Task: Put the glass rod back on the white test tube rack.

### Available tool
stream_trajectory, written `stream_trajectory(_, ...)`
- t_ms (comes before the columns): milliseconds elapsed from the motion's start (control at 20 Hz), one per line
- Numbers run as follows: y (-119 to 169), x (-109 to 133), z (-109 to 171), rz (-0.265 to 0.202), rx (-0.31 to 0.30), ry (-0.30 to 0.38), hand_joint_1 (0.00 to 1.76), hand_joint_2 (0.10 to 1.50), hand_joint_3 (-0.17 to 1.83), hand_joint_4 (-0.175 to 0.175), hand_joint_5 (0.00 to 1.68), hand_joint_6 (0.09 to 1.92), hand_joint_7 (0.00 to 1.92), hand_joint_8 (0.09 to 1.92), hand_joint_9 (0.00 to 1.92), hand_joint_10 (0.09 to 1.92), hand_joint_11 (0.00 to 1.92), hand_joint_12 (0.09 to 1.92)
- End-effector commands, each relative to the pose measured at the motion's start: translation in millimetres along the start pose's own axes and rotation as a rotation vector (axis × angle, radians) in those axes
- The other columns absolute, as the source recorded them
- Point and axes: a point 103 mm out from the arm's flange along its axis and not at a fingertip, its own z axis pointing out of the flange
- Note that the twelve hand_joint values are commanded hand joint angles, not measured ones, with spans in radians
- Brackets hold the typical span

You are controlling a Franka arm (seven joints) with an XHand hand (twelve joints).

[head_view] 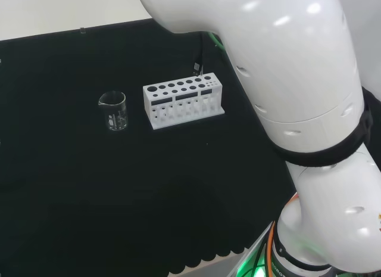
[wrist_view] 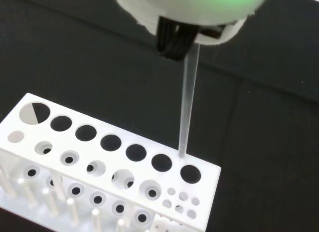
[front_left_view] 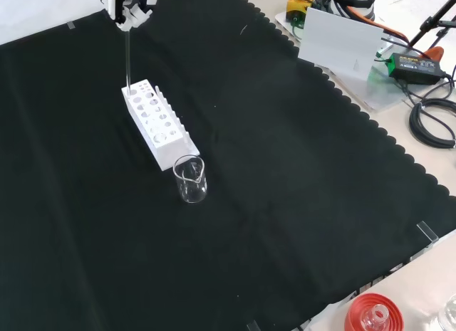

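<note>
The white test tube rack (front_left_view: pixel 158 122) stands on the black cloth, a row of large holes along its top (wrist_view: pixel 114 162). In the front view the hand (front_left_view: pixel 128 5) hovers above the rack's far end, shut on a clear glass rod (front_left_view: pixel 127 53) that hangs upright. In the wrist view the glass rod (wrist_view: pixel 187 107) runs down from the hand's dark fingers (wrist_view: pixel 174 40). Its lower tip sits just over the rack's top surface, between the last two large holes at one end. In the head view the rack (head_view: pixel 183 101) stands mid-bench, left of the arm's white links.
An empty clear beaker (front_left_view: pixel 191 179) stands just before the rack's near end, left of the rack in the head view (head_view: pixel 113 110). A red ribbed stand (front_left_view: pixel 370 315) holding glassware sits at the cloth's near right corner. A white box (front_left_view: pixel 338 39) and cables (front_left_view: pixel 431 121) lie beyond the scalloped edge.
</note>
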Motion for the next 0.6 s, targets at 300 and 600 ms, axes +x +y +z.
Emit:
stream_trajectory(300, -2, 3, -19, 0.000, -0.013, -0.020, 1.33, 0.62, 0.75, -0.175, 1.21, 0.58, 1.34, 0.83, 1.71, 0.62, 1.62, 0.75)
stream_trajectory(600, -3, 7, -20, -0.007, -0.008, -0.028, 1.33, 0.62, 0.75, -0.175, 1.21, 0.58, 1.35, 0.83, 1.71, 0.62, 1.62, 0.75)
